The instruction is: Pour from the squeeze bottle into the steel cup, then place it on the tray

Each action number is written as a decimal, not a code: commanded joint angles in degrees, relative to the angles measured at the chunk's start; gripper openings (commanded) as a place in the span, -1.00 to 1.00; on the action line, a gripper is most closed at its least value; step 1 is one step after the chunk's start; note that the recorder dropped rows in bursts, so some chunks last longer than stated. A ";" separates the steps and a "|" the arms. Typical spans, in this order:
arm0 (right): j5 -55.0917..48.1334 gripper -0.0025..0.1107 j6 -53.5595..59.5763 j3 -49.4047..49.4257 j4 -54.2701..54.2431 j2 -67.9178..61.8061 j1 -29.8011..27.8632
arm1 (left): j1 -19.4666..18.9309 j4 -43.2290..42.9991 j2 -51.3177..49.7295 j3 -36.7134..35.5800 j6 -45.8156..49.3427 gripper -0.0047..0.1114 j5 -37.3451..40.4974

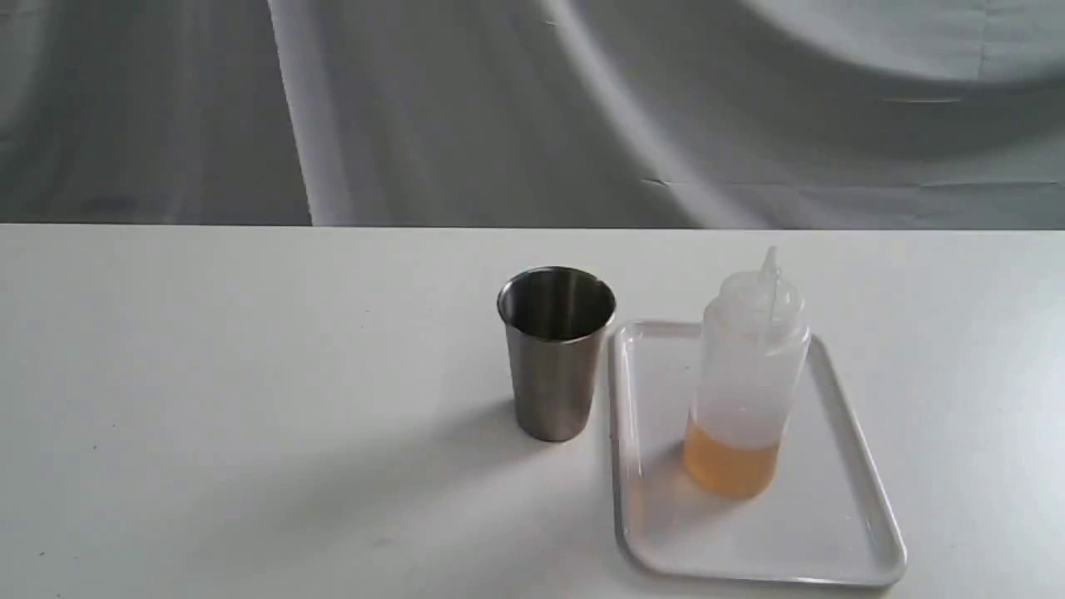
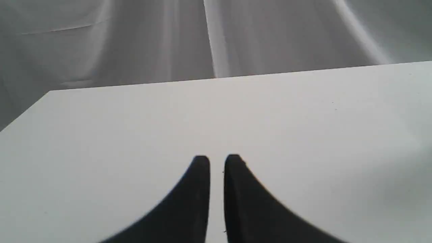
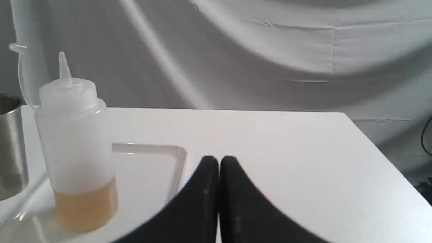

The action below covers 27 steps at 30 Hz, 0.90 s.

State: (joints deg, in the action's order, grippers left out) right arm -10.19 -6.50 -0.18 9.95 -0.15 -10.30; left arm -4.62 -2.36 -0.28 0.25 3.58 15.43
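The squeeze bottle point(image 1: 746, 383) stands upright on the white tray point(image 1: 865, 491), with amber liquid filling its bottom part. Just left of the tray on the table is the steel cup point(image 1: 556, 353), upright. Neither gripper shows in the exterior view. In the right wrist view my right gripper point(image 3: 218, 160) is shut on nothing, well above the table to the side of the squeeze bottle point(image 3: 76, 141) and the tray point(image 3: 175, 162), with the steel cup point(image 3: 10, 145) at the frame's edge. My left gripper point(image 2: 217, 158) has its fingers almost together over bare table, holding nothing.
A grey cloth backdrop point(image 1: 532, 108) hangs behind the white table point(image 1: 250, 416). The table's far edge runs across the exterior view, and its right corner point(image 3: 344, 114) shows in the right wrist view.
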 commanded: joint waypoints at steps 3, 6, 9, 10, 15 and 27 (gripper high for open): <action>-4.05 -0.96 2.21 0.18 -0.06 0.15 0.21 | 0.21 -0.14 0.28 -0.25 -0.10 -0.78 -0.41; -5.90 -0.96 3.40 0.18 -0.06 0.15 0.21 | 0.21 -0.14 0.28 -0.25 -0.10 -0.78 -0.41; -7.51 -0.96 3.40 0.18 -0.06 0.15 0.21 | 0.21 -0.14 0.28 -0.25 -0.10 -0.78 -0.41; -7.65 -0.96 3.40 0.18 -0.06 0.15 0.21 | 0.21 -0.14 0.28 -0.25 -0.10 -0.78 -0.41; -8.28 -0.96 3.40 0.18 -1.09 0.15 0.21 | 0.21 -0.14 0.28 -0.25 -0.10 -0.78 -0.41; -10.02 -0.96 3.26 0.18 -1.48 0.15 0.21 | 0.21 -0.14 0.28 -0.25 -0.10 -0.78 -0.41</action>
State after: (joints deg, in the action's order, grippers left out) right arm -19.81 -3.57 -0.18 9.09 -0.15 -10.30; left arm -4.62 -2.36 -0.28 0.25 3.58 15.43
